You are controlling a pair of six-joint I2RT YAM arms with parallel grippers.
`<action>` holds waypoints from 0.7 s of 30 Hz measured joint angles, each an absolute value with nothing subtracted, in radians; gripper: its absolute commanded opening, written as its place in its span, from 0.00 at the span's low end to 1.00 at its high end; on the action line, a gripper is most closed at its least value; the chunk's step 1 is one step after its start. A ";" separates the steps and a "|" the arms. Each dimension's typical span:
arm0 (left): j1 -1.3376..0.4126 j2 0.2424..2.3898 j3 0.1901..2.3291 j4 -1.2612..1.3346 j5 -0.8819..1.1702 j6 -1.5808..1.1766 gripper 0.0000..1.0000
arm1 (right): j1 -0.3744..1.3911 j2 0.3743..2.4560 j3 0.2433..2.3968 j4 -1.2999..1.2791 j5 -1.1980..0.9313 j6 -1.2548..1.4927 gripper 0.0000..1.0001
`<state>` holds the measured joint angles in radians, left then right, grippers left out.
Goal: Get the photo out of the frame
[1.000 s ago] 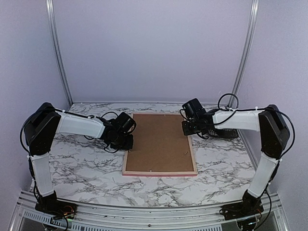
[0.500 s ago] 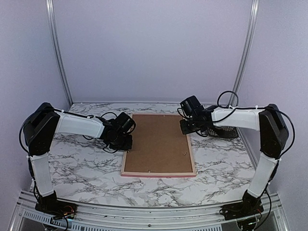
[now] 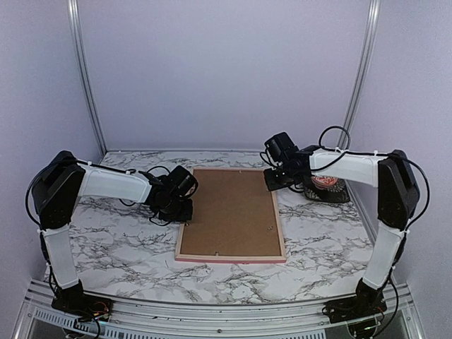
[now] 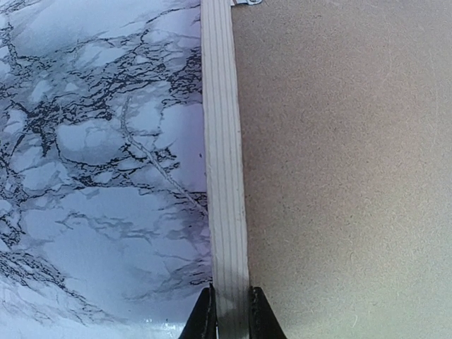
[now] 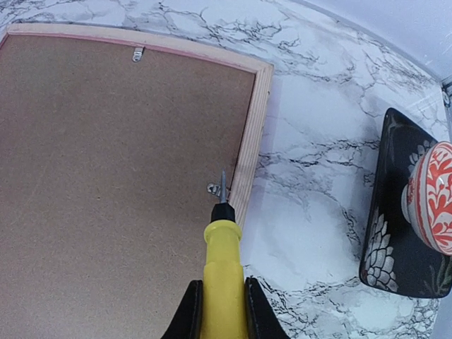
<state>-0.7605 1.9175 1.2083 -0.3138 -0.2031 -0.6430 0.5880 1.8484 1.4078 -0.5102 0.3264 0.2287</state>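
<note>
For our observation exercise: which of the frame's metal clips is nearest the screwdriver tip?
The clip by the frame's right rail in the right wrist view, just beside the screwdriver tip; the other clip sits at the top rail.

Soft, even light throughout. The frame point(image 5: 248, 141) casts a faint shadow rightward. Both wrist views look sharp

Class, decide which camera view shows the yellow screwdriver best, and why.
The right wrist view: the screwdriver fills the foreground, clamped in the right pincer, tip at a clip on the frame. It cannot be made out in the top view; the left wrist view lacks it.
</note>
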 measured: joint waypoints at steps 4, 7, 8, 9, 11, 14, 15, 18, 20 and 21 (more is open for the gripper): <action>-0.761 1.917 1.208 -0.315 -0.203 -0.648 0.00 | 0.567 1.871 1.410 -0.533 0.310 0.218 0.00; -0.761 1.917 1.208 -0.315 -0.204 -0.649 0.00 | 0.558 1.871 1.411 -0.533 0.297 0.209 0.00; -0.761 1.917 1.208 -0.315 -0.204 -0.650 0.00 | 0.557 1.872 1.411 -0.533 0.295 0.208 0.00; -0.761 1.917 1.208 -0.315 -0.204 -0.651 0.00 | 0.556 1.872 1.411 -0.535 0.294 0.206 0.00; -0.761 1.917 1.208 -0.315 -0.204 -0.652 0.00 | 0.556 1.872 1.412 -0.537 0.289 0.202 0.00; -0.761 1.917 1.208 -0.315 -0.204 -0.655 0.00 | 0.554 1.872 1.412 -0.543 0.275 0.187 0.00; -0.761 1.917 1.208 -0.315 -0.204 -0.655 0.00 | 0.553 1.872 1.412 -0.545 0.270 0.181 0.00; -0.761 1.917 1.208 -0.315 -0.204 -0.658 0.00 | 0.551 1.871 1.412 -0.557 0.254 0.170 0.00; -0.761 1.917 1.208 -0.316 -0.204 -0.660 0.00 | 0.551 1.867 1.411 -0.568 0.242 0.163 0.00; -0.761 1.917 1.209 -0.316 -0.204 -0.662 0.00 | 0.550 1.863 1.411 -0.575 0.233 0.161 0.00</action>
